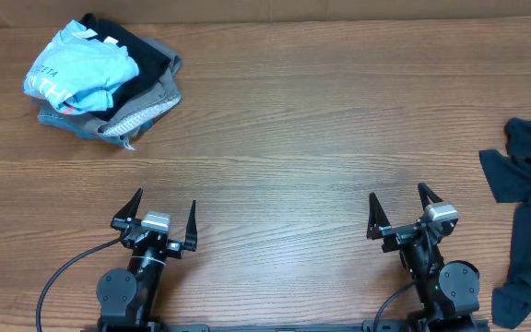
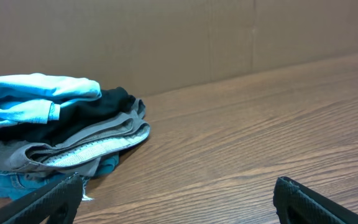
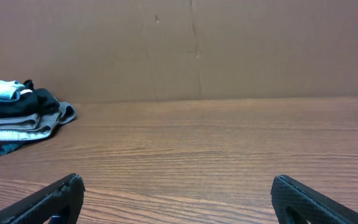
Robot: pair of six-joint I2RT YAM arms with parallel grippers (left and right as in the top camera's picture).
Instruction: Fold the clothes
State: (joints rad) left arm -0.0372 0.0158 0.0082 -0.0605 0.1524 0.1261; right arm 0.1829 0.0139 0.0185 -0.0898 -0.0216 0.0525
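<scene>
A dark navy T-shirt (image 1: 529, 217) lies crumpled at the table's right edge, partly cut off by the overhead view; no logo shows. It is out of both wrist views. My left gripper (image 1: 164, 214) is open and empty near the front edge, left of centre; its fingertips show in the left wrist view (image 2: 179, 196). My right gripper (image 1: 402, 207) is open and empty near the front edge, a short way left of the T-shirt, and also shows in the right wrist view (image 3: 178, 193).
A pile of clothes (image 1: 104, 78) sits at the back left: a light-blue shirt with white lettering (image 1: 76, 69) on top of black and grey folded garments (image 2: 92, 140). It also shows in the right wrist view (image 3: 20, 118). A brown cardboard wall (image 3: 191, 43) stands behind the wooden table (image 1: 293, 138).
</scene>
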